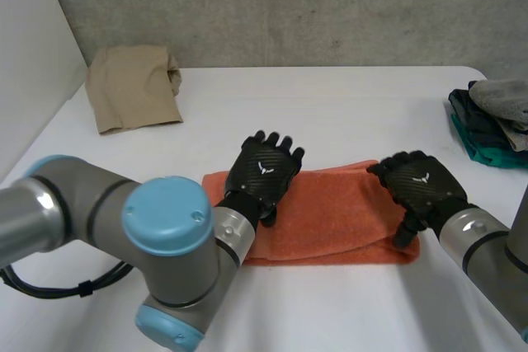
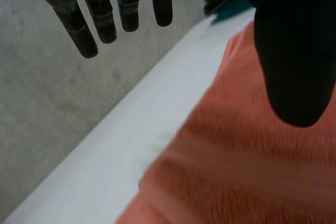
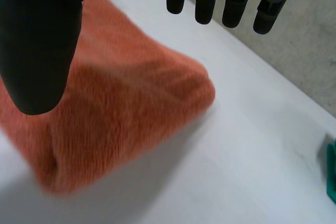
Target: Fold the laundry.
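An orange towel lies folded into a long strip on the white table in the head view. My left hand hovers over the towel's left part with its fingers straight and apart from the thumb, holding nothing. My right hand is over the towel's right end, fingers straight and spread, nothing in it. The towel's folded corner lies under the right palm. In the left wrist view the orange towel lies below the palm.
A folded tan garment lies at the table's back left. A pile of dark, teal and grey clothes sits at the right edge; its teal edge shows beyond the right hand. The grey wall stands behind the table.
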{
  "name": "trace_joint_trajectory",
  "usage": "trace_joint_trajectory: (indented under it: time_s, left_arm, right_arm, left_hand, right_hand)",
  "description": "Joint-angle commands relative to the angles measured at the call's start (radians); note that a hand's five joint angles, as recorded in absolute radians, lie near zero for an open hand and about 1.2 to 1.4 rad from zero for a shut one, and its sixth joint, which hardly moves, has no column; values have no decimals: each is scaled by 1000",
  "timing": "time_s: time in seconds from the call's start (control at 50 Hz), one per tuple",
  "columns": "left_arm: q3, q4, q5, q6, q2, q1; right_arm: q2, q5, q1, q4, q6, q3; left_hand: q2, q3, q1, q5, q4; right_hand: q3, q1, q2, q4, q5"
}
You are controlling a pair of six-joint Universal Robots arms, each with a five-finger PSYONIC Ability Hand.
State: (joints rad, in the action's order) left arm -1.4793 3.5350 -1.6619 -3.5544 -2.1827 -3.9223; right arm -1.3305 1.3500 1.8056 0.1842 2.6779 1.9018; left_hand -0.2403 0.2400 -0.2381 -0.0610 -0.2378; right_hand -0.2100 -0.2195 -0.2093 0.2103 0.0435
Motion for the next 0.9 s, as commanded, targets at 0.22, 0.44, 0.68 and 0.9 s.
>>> trace_joint_trajectory:
  time_s: [0.22, 0.44, 0.68, 0.9]
  left_arm:
    - [-84, -56, -88, -118, 50, -26]
    - [-234, -94, 10, -120, 199, -86]
    - [-202, -99, 37, -121, 73, -109]
    - [-188, -87, 31, -112, 52, -92]
  right_arm:
    - [7, -8, -6, 12, -32, 45]
    - [8, -15, -8, 18, -33, 48]
    - [10, -15, -8, 18, -33, 52]
    - [10, -15, -34, 37, -35, 57]
  left_hand:
    - [-190, 191, -193, -195, -193]
    - [-337, 338, -339, -342, -340]
    - [-340, 340, -342, -345, -343]
    - [-1156, 1156, -1158, -1161, -1158]
  right_hand:
    - [35, 45, 35, -36, -44]
    - [35, 45, 35, -36, -44]
    - [35, 45, 35, -36, -44]
    - [35, 45, 35, -36, -44]
